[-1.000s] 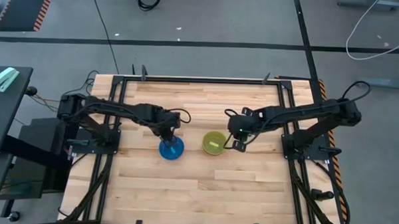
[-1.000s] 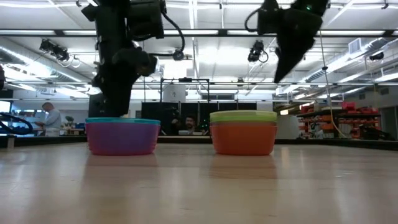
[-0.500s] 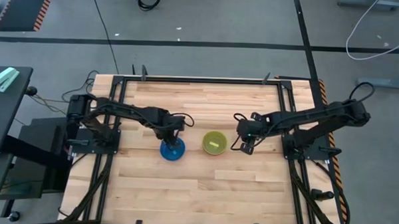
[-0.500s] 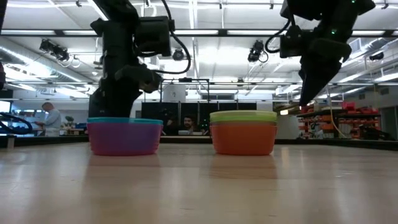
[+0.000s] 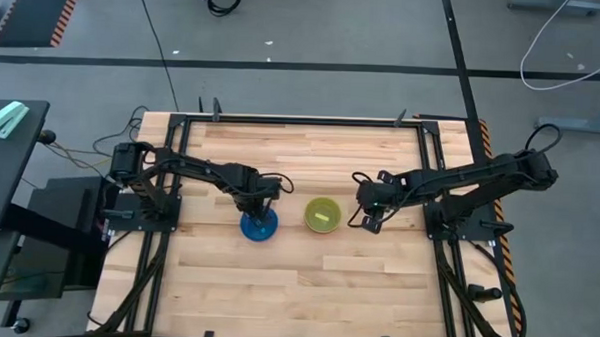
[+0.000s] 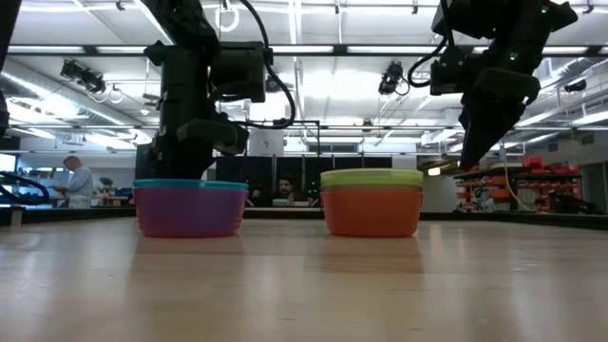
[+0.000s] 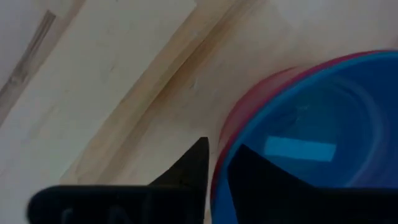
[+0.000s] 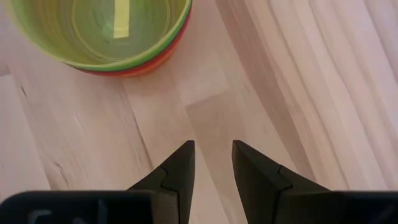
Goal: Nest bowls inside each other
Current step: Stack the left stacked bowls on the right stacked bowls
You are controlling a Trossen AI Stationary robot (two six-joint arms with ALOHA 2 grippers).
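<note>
Left wrist view shows your left fingers (image 7: pixel 214 171) pinching the light, stiff blue bowl's (image 7: pixel 311 155) nine-o'clock rim; right fingers (image 8: pixel 211 165) spread, idle.

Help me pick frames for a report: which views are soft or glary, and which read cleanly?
Left wrist view: the blue bowl and the fingers straddling its rim are soft. Low view: bright ceiling lights leave both arms as silhouettes, though the purple bowl and orange bowl read cleanly. High view: evenly lit. Right wrist view: wood grain sharp.

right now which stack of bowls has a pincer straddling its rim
The blue-topped stack: the left pincer has one finger inside and one outside its rim. The green-topped stack stands free, the right pincer beside it.
</note>
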